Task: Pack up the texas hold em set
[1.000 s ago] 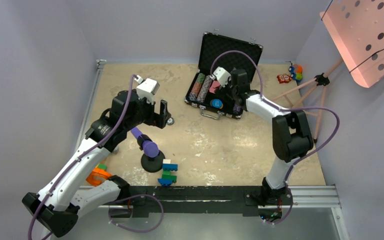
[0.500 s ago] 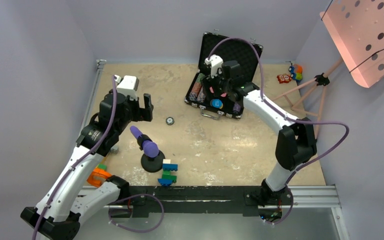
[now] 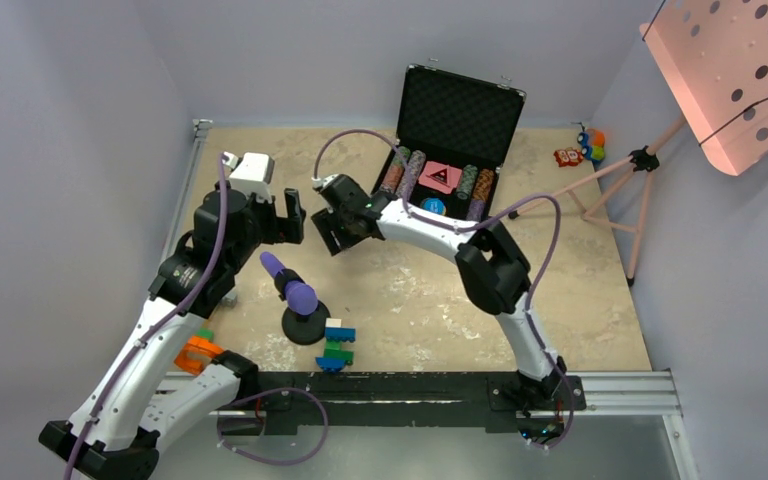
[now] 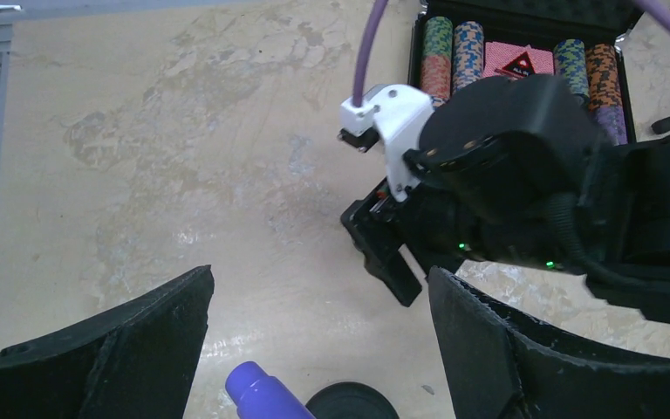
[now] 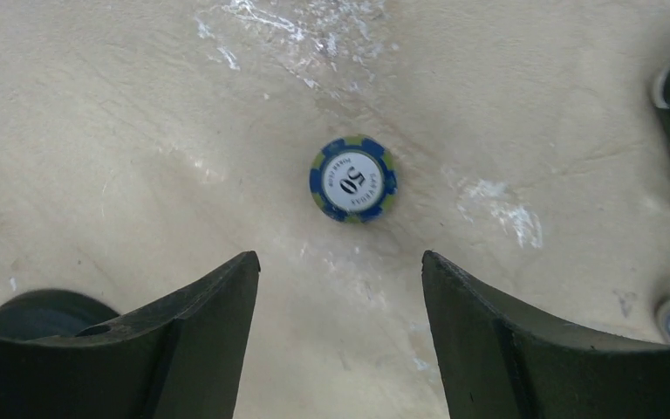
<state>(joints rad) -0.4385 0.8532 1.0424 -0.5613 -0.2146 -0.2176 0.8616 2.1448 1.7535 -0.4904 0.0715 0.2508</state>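
The black case [image 3: 457, 110] stands open at the back, with striped chip rows [image 3: 406, 172], a pink card [image 3: 440, 178] and a blue button [image 3: 434, 206] in its tray. The left wrist view shows the same case [image 4: 523, 22]. One blue and green chip [image 5: 353, 178] marked 50 lies flat on the table. My right gripper [image 5: 338, 258] hovers over it, open, the chip just ahead of its fingertips and untouched. From above, that gripper [image 3: 330, 233] hides the chip. My left gripper [image 3: 287, 220] is open and empty just to its left, looking at the right gripper [image 4: 397, 272].
A purple-tipped object [image 3: 298, 293] on a black round base [image 3: 305, 326] leans just below the left gripper. A toy-brick figure [image 3: 338, 345] and an orange piece [image 3: 198, 352] sit near the front. A pink stand [image 3: 610, 180] and small toys [image 3: 585, 145] are at the back right.
My right arm has swung left from the case to hover over the loose chip, its jaws narrowing somewhat. The left gripper drew back to the left and now holds still.
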